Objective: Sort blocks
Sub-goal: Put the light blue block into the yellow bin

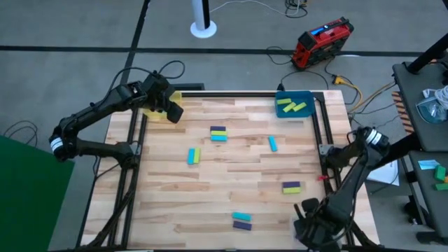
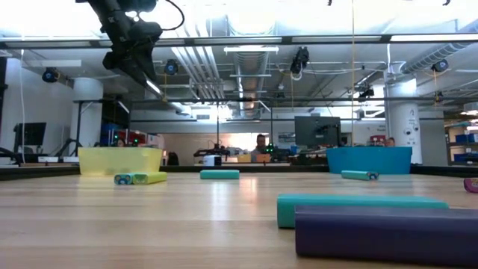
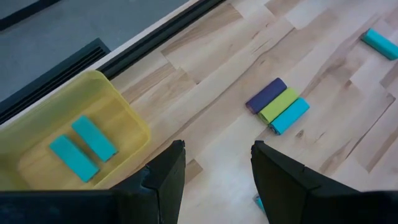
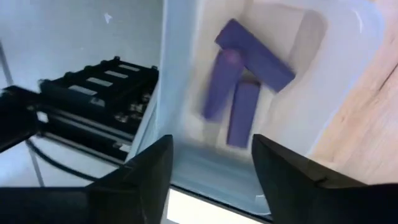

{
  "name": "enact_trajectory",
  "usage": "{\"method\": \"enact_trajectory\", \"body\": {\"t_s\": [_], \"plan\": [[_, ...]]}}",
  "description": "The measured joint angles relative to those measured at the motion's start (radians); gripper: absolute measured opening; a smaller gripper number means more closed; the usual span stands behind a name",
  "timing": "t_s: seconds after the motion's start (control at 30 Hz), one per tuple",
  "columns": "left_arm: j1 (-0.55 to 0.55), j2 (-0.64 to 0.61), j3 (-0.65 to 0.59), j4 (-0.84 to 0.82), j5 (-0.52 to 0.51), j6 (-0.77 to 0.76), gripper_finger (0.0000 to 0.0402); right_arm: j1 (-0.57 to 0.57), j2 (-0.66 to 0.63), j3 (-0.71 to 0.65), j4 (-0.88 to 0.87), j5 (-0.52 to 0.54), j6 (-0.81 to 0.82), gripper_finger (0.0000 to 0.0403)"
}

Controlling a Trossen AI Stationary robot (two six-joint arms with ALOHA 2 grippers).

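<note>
Pale wooden planks form the desk (image 1: 231, 189), where loose blocks lie scattered: a purple, yellow-green and cyan trio (image 3: 278, 106) near the middle, a cyan and yellow-green pair (image 1: 193, 155), a lone cyan bar (image 1: 273, 143), and more toward the near edge. Above the yellow tray (image 3: 121, 112), which holds two cyan blocks (image 3: 83, 147), the left tool (image 3: 214, 171) hangs with fingers apart and empty. At the near right corner the right tool (image 4: 211, 165), spread open and empty too, hovers over the clear tray (image 4: 336, 81) holding three purple blocks (image 4: 245, 68).

Grey floor (image 1: 70, 28); ceiling ducts (image 2: 224, 63); red toolbox (image 1: 322, 40)
</note>
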Motion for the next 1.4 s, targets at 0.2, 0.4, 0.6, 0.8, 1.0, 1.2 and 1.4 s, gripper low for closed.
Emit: {"method": "enact_trajectory", "body": {"t_s": [0.2, 0.4, 0.6, 0.8, 1.0, 1.2, 1.4], "plan": [[0.000, 0.000, 0.000, 0.000, 0.000, 0.000, 0.0162, 0.000, 0.035, 0.006, -0.006, 0.001, 0.007, 0.0227], [0.000, 0.000, 0.000, 0.000, 0.000, -0.001, 0.0162, -0.013, -0.004, 0.031, -0.061, 0.041, 0.037, 0.0198], [0.000, 0.000, 0.000, -0.012, 0.008, -0.025, 0.0162, -0.104, -0.065, 0.114, -0.187, 0.296, 0.030, 0.0143], [-0.014, 0.000, 0.000, -0.063, 0.009, -0.065, 0.0162, -0.250, -0.128, 0.174, -0.201, 0.817, 0.009, 0.0083], [-0.050, 0.000, 0.000, -0.107, 0.010, -0.130, 0.0162, -0.472, -0.180, 0.177, -0.201, 0.946, 0.001, 0.0039], [-0.113, 0.000, 0.000, -0.114, 0.104, -0.184, 0.0162, -0.690, -0.202, 0.177, -0.167, 0.900, 0.000, 0.0011], [-0.196, 0.000, 0.000, -0.114, 0.273, -0.219, 0.0162, -0.867, -0.208, 0.172, -0.029, 0.657, -0.128, 0.0009]]}}
